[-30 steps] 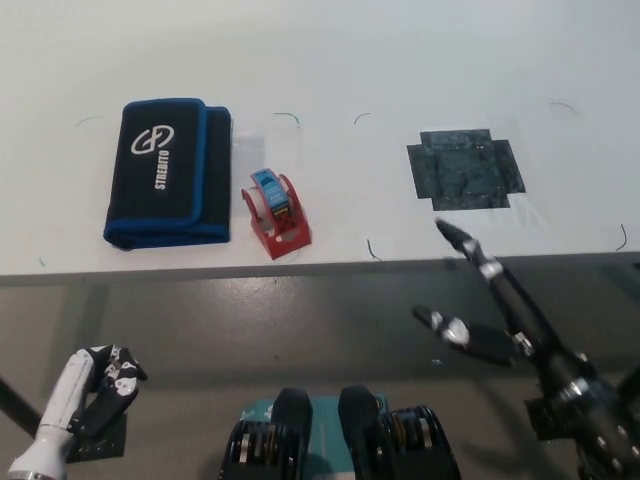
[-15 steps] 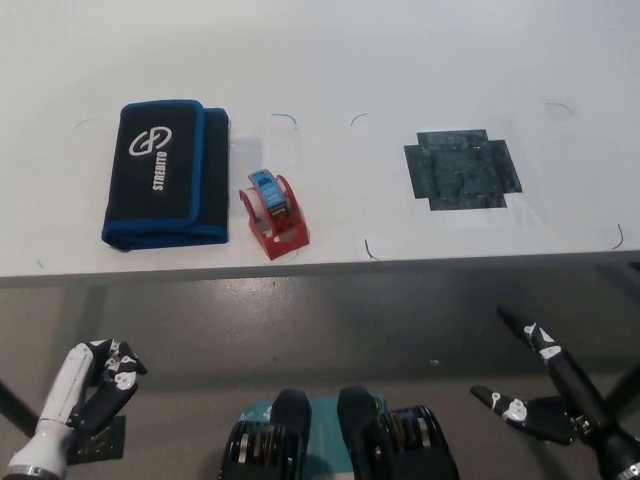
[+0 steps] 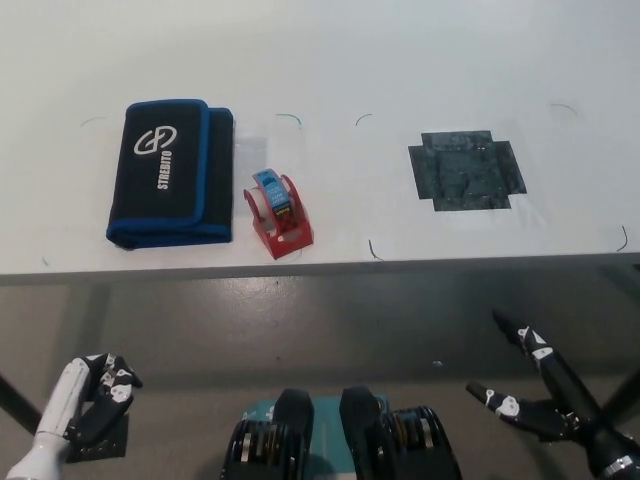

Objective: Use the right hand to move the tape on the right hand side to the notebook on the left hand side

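Tape standing beside the notebook, not on it.
The black right hand (image 3: 545, 400), fingers spread and holding nothing, is hanging below the white table (image 3: 400, 60); the red tape dispenser with blue roll (image 3: 279, 212) is sitting just beside the black, blue-edged fabric notebook case (image 3: 170, 172), so it probably needs a side grasp and a lift onto the cover; the white left hand (image 3: 90, 395) is resting curled at lower left.

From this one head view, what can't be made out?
- White left hand: its arm is cut off by the bottom edge.
- Black right hand: its arm leaves at the bottom right corner.
- Dark taped patch: its texture is blurred.
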Controlling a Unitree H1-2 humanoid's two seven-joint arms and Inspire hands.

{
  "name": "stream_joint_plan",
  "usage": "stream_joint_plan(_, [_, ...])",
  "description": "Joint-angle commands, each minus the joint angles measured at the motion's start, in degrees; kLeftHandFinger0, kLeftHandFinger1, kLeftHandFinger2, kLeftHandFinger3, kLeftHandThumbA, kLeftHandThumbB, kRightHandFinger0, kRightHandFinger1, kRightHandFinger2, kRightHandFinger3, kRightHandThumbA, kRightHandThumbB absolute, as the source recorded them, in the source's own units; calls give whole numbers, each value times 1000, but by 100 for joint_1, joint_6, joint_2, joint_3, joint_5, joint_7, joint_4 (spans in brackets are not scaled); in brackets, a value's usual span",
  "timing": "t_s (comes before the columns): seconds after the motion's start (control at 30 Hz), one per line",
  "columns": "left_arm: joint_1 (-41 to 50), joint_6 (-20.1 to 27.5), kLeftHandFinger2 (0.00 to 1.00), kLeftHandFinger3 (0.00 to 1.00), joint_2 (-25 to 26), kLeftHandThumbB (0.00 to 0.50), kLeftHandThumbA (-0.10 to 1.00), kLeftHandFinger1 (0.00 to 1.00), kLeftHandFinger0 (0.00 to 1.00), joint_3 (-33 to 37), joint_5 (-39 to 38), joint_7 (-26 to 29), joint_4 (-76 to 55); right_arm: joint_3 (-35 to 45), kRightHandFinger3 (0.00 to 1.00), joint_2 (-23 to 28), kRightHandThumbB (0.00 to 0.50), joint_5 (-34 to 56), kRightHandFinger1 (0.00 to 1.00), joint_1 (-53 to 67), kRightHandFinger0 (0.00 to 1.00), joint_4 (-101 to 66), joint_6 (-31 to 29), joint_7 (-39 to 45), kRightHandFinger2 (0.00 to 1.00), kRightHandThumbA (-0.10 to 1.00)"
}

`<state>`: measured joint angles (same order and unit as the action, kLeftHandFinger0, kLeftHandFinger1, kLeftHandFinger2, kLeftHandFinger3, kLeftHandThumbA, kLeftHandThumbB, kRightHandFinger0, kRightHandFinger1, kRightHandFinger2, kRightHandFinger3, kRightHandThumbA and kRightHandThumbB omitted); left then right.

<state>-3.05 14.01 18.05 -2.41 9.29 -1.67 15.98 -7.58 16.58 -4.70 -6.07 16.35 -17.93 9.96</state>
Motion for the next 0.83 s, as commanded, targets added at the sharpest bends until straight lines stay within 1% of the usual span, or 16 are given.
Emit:
stream_joint_plan(0.0, [-52,143,54,194,1,127,267,0,25,-64,-108,46,-112,20,1000,22,410,72,1000,-221,1000,76,-355,121,1000,862])
stream_joint_plan(0.07, [-51,139,61,200,1,132,273,5,35,-65,-108,42,-111,-4,1000,22,426,32,1000,-230,1000,89,-306,134,1000,870])
stream_joint_plan(0.17, [-63,225,60,204,8,126,266,0,17,-54,-39,83,-57,-10,1000,-106,384,602,1000,-199,1000,-11,-246,471,1000,853])
stream_joint_plan(0.2, [-54,165,58,204,10,122,255,0,6,-46,24,107,-94,-32,1000,-130,350,683,1000,-193,1000,-27,-391,536,1000,841])
stream_joint_plan(0.23, [-42,176,60,204,44,113,245,0,2,-61,8,91,-103,-51,1000,-167,362,651,1000,-171,1000,-57,-376,520,1000,851])
stream_joint_plan(0.27, [-49,226,66,204,48,116,247,0,4,-65,-17,80,-71,-71,1000,-206,392,579,1000,-140,1000,-145,-337,496,1000,884])
stream_joint_plan(0.3, [-50,229,67,204,48,115,248,0,4,-65,-19,78,-69,-71,1000,-210,393,576,1000,-138,1000,-151,-335,497,1000,887])
stream_joint_plan(0.33, [-30,193,68,208,53,123,265,0,3,-75,-44,58,-99,-73,1000,-218,416,538,1000,-127,1000,-202,-291,488,1000,900])
stream_joint_plan(0.37, [-27,176,68,210,54,121,277,0,1,-77,-53,48,-109,-66,1000,-224,423,521,1000,-120,1000,-222,-272,488,1000,911])
stream_joint_plan(0.4, [13,71,74,214,45,121,279,0,0,-81,-34,51,-191,-67,1000,-221,412,555,1000,-100,1000,-240,-257,530,1000,894])
stream_joint_plan(0.43, [60,51,70,214,34,121,269,0,0,-90,-58,42,-235,-68,1000,-212,421,533,1000,-86,1000,-232,-278,544,1000,903])
stream_joint_plan(0.5, [85,62,72,214,23,121,269,0,0,-89,-61,40,-238,-52,1000,-199,411,484,1000,-69,1000,-241,-306,528,1000,901])
stream_joint_plan(0.53, [80,76,75,221,24,124,270,0,0,-90,-73,34,-226,-55,1000,-186,421,350,1000,-69,1000,-242,-295,459,1000,914])
stream_joint_plan(0.57, [66,102,99,237,27,126,266,7,10,-90,-68,41,-181,-55,1000,-176,400,222,1000,-79,1000,-216,-331,387,1000,906])
stream_joint_plan(0.6, [39,112,99,238,15,125,266,6,11,-94,-69,57,-152,-53,1000,-155,400,176,1000,-129,1000,-203,-328,374,1000,904])
stream_joint_plan(0.8, [33,109,109,236,24,144,334,0,11,-89,-52,58,-181,-27,1000,-105,389,-44,1000,-141,1000,-254,-285,266,1000,892])
